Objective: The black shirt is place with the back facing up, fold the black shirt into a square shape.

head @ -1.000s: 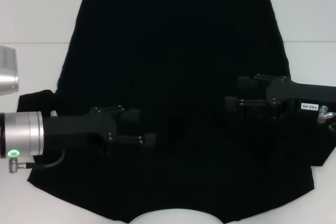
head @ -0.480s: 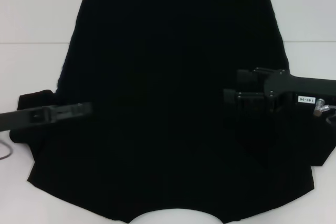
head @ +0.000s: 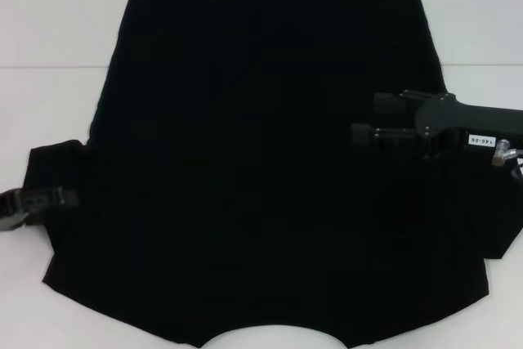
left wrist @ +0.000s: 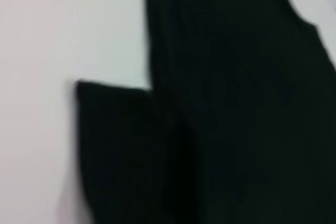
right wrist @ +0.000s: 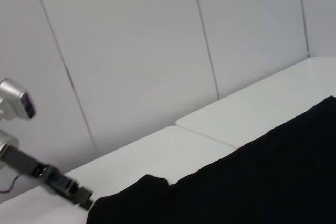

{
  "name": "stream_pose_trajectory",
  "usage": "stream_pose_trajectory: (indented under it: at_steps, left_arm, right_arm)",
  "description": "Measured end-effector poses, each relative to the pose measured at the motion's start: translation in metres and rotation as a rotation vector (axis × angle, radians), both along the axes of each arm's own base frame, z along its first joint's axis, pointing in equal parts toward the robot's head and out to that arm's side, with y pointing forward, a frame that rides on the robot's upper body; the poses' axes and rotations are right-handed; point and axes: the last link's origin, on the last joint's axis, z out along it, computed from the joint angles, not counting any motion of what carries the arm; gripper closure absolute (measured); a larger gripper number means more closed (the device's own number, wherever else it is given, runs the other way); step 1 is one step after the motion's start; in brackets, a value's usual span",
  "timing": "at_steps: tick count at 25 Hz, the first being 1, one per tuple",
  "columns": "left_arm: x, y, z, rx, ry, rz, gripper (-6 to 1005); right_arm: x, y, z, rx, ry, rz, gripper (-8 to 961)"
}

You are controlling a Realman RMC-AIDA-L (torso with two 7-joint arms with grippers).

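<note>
Lying flat: one black shirt (head: 261,177) on white table (head: 49,30).
Two grippers: right gripper (head: 369,120) spread above shirt; left gripper (head: 37,202) at sleeve edge, fingers unreadable.

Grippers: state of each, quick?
Left gripper: at the black shirt's left sleeve, cannot tell if open or closed.
Right gripper: open over the shirt, holding nothing.
</note>
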Motion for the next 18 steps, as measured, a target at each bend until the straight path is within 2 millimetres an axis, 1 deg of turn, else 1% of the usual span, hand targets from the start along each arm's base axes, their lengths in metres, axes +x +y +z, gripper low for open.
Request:
stream_pose_trajectory:
  at_steps: [5, 9, 13, 18]
  left_arm:
    - [-0.0070, -0.0039, 0.0053, -0.015, 0.017, 0.052, 160]
    - [-0.0105, -0.0049, 0.0058, -0.024, 0.035, 0.074, 167]
    - [-0.0113, -0.0033, 0.0022, -0.037, 0.045, 0.078, 173]
    - [-0.0093, 0.0043, -0.0033, -0.042, 0.052, 0.070, 181]
  right_arm:
    - [0.0014, 0.0014, 0.0026, 0.009, -0.002, -0.006, 58]
    - [0.0023, 0.0022, 0.0035, 0.016, -0.002, -0.011, 58]
    - [0.0032, 0.0023, 0.0041, 0.020, 0.001, -0.017, 59]
    - [0.0047, 0.0022, 0.0056, 0.028, 0.008, -0.025, 59]
